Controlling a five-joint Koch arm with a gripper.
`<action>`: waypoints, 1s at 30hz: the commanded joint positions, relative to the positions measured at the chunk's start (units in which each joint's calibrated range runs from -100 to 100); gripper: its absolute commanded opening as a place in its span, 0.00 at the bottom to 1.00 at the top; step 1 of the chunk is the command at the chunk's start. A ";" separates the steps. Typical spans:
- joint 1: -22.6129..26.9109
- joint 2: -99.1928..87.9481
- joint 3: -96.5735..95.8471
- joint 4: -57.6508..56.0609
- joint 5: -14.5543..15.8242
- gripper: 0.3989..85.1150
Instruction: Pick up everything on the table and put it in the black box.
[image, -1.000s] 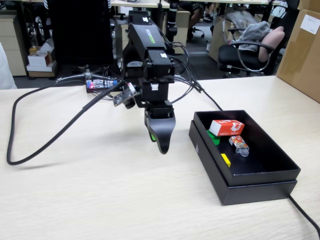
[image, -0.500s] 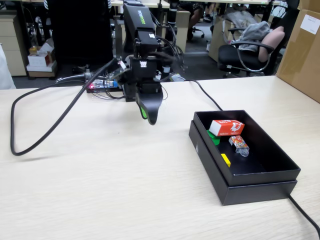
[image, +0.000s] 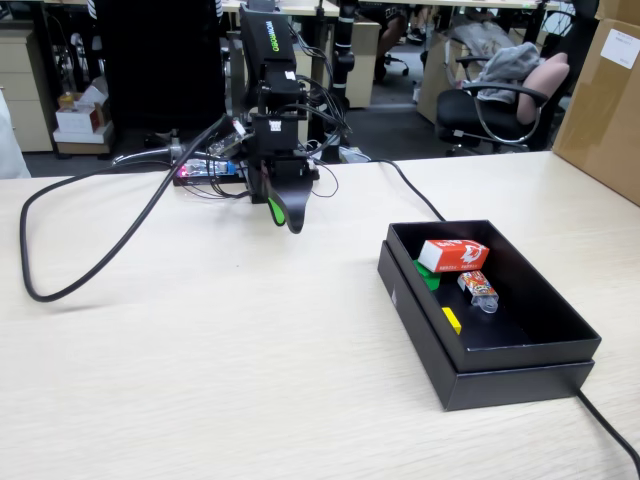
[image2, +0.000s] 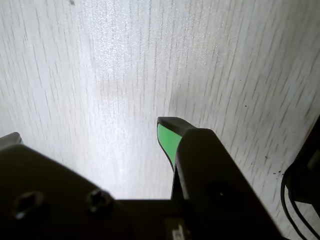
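The black box (image: 500, 384) lies on the pale wood-grain table (image: 200, 380) at the right of the fixed view. Inside it are the red carton with white print (image: 455, 255), the green cube (image: 428, 276), the yellow cube (image: 452, 320) and a small orange-patterned packet (image: 478, 288). My gripper (image: 286, 220) hangs fingers-down over the table near the arm's base, well left of the box. In the wrist view the gripper (image2: 87, 130) is open and empty, its green-padded finger (image2: 167, 140) far from the other tip, with only bare table (image2: 125, 60) below.
A thick black cable (image: 100, 270) loops over the table's left side. Another cable (image: 415, 195) runs behind the box and one (image: 610, 430) leaves its front right corner. A brown cardboard carton (image: 610, 100) stands at the far right. A circuit board (image: 200, 168) sits by the arm's base.
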 joint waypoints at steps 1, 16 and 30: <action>0.15 -6.41 -0.88 2.03 -0.24 0.60; 0.68 -12.27 -8.50 3.41 -0.29 0.60; -0.63 -12.38 -10.58 6.60 -2.59 0.61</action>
